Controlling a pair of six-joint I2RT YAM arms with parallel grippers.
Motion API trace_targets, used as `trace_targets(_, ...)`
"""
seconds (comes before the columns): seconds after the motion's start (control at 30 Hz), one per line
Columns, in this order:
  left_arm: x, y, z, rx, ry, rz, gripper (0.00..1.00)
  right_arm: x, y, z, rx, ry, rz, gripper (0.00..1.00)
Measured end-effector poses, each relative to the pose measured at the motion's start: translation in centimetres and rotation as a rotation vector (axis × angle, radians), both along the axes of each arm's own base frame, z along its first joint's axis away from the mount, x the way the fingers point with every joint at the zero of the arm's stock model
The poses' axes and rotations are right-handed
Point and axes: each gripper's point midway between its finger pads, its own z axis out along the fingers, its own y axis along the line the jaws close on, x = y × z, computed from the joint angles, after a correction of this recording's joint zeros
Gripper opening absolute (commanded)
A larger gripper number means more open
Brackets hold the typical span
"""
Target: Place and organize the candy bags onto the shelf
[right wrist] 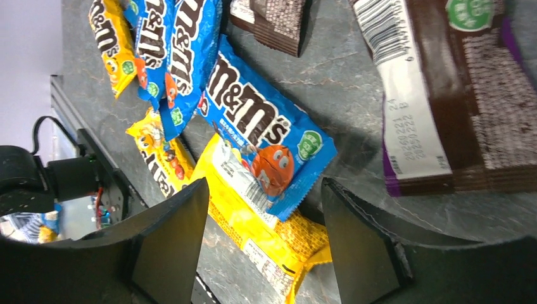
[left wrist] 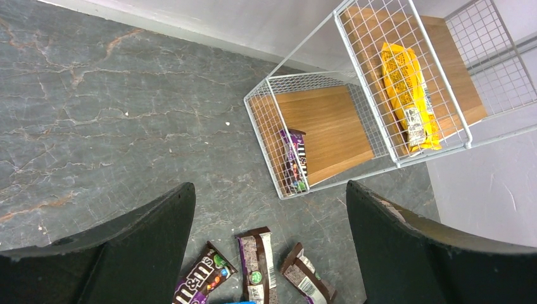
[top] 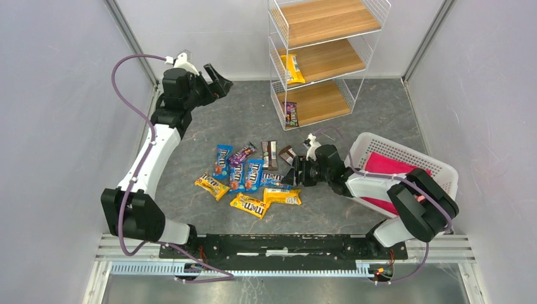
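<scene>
Hovering over the candy bags [top: 250, 177], right hand [right wrist: 264, 190] wide open, empty; left hand [left wrist: 270, 187] likewise, near the shelf [left wrist: 329, 126].

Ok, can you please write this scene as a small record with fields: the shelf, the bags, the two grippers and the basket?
shelf: three wooden tiers, top tier bare
middle tier: one yellow bag
bottom tier: one dark purple bag, by the left mesh side
table: loose pile of about ten bags, in yellow, blue, brown and purple
left gripper: open, empty, raised left of the shelf
right gripper: open, low at the pile's right edge
basket: white, right side, holds pink cloth
</scene>
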Motion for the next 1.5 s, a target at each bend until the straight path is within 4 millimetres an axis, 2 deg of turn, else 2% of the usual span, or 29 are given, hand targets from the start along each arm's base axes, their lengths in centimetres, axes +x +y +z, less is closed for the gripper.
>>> trace_targets(0.1,0.0,0.0,0.0,0.0,0.001,0.0,0.94,-0.2,0.6,-0.3,0.032,0.034,0.01,0.69)
trace_targets(0.23,0.1,0.0,-0.2,0.001,0.004,0.0,0.94,-0.4,1.5,-1.1,0.079,0.093,0.012,0.59)
trace_targets(0.3,0.1,0.0,-0.3,0.001,0.008,0.0,0.94,-0.4,2.1,-1.1,0.119,0.115,0.008,0.57)
trace_targets(0.5,0.2,-0.1,-0.6,0.001,0.015,-0.003,0.94,-0.2,3.4,-0.4,0.223,0.134,0.003,0.4)
trace_targets(0.73,0.4,0.4,-0.6,-0.003,0.017,0.007,0.94,-0.6,3.5,0.1,0.281,0.144,-0.01,0.19)
trace_targets(0.9,0.4,0.4,-0.6,-0.006,0.017,0.008,0.94,-0.8,3.5,0.9,0.315,0.125,-0.007,0.11)
trace_targets(1.03,0.3,0.3,-0.6,-0.008,0.018,0.002,0.94,-1.0,3.3,2.7,0.337,0.09,0.003,0.08)
trace_targets(1.27,0.3,0.1,-0.6,-0.011,0.018,-0.008,0.94,-0.7,1.8,7.5,0.329,-0.039,0.005,0.06)
trace_targets(1.4,0.3,0.2,-0.6,-0.011,0.018,-0.007,0.94,0.6,-0.1,11.9,0.327,-0.151,-0.042,0.06)
trace_targets(1.5,0.3,0.1,-0.7,-0.011,0.019,-0.007,0.94,2.2,-2.0,16.4,0.32,-0.254,-0.106,0.07)
